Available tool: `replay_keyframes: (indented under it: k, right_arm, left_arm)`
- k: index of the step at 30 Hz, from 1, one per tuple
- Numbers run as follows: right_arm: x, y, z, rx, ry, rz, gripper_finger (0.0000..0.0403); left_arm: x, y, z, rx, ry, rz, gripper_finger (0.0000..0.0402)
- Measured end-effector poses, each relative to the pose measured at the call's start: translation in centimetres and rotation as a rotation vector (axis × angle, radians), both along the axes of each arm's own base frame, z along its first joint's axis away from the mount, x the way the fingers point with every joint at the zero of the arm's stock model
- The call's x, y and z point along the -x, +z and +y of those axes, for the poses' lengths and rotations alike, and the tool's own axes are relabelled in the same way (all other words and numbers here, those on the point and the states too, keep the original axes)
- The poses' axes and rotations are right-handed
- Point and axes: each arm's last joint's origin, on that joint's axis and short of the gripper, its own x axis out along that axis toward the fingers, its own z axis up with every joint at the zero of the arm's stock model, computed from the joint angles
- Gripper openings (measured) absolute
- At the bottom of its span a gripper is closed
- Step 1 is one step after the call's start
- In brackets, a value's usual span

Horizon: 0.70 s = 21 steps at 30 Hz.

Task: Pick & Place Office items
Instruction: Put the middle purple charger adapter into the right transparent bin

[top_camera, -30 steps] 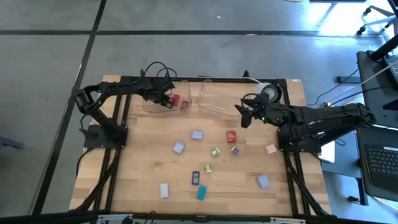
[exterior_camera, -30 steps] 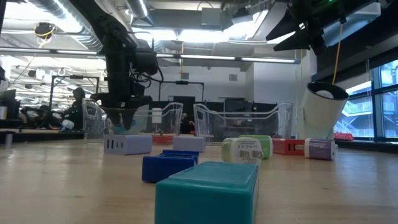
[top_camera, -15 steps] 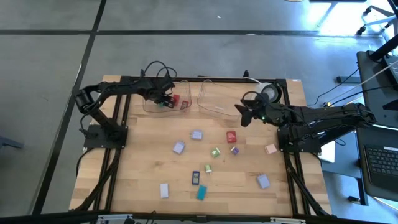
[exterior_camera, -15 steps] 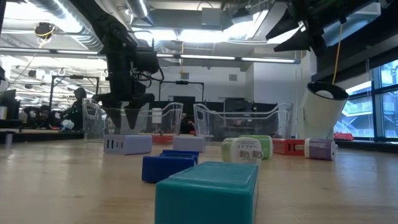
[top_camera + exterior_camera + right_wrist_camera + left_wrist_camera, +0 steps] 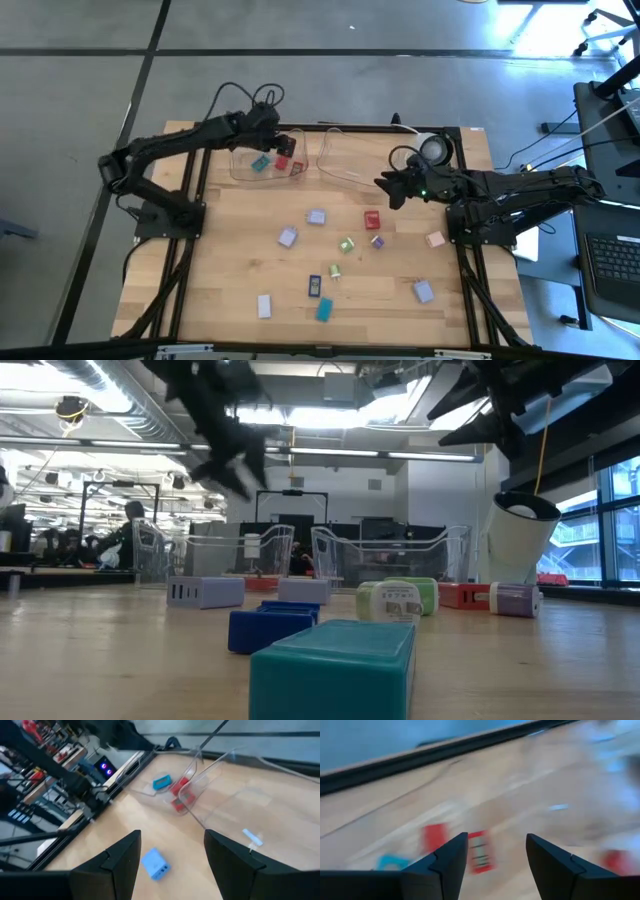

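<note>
One teal piece (image 5: 260,164) below left end effector (image 5: 277,142)

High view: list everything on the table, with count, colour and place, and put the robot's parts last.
Table: one, pale wood, under everything.
Trays: two, clear, side by side at the far edge; left tray, right tray.
Pieces in the left tray: three; one teal, two red.
Loose pieces: eleven, spread from mid-table to the near edge; three lilac, two green, one each red, purple, pink, dark blue, teal, white.
Cup-shaped object: one, white, far right.
Left tool: one, dark, open, above the left tray.
Right tool: one, dark, open, beside the right tray.
</note>
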Motion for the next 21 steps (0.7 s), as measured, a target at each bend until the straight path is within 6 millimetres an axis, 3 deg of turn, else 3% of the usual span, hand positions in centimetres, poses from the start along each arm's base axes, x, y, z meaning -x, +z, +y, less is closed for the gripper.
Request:
replay_keyframes:
  k: [4, 9, 14, 21]
  right_arm:
    - [0.1, -0.2, 0.0, 0.0, 0.002, 0.021, 0.0221]
    - [0.1, -0.3, 0.0, 0.027, 0.014, 0.046, 0.0221]
    - [0.1, -0.3, 0.0, 0.07, 0.035, 0.063, 0.0221]
    - [0.1, -0.3, 0.0, 0.115, 0.067, 0.084, 0.0221]
  left_arm:
    - [-1.8, 2.4, -3.6, -0.071, -0.159, -0.174, 0.0196]
    - [-4.1, 3.4, -9.5, -0.173, -0.418, -0.259, 0.0196]
    - [-5.0, 2.5, -14.1, -0.203, -0.441, -0.199, 0.0203]
    - [-5.6, -0.5, -17.5, -0.054, -0.388, -0.075, 0.0252]
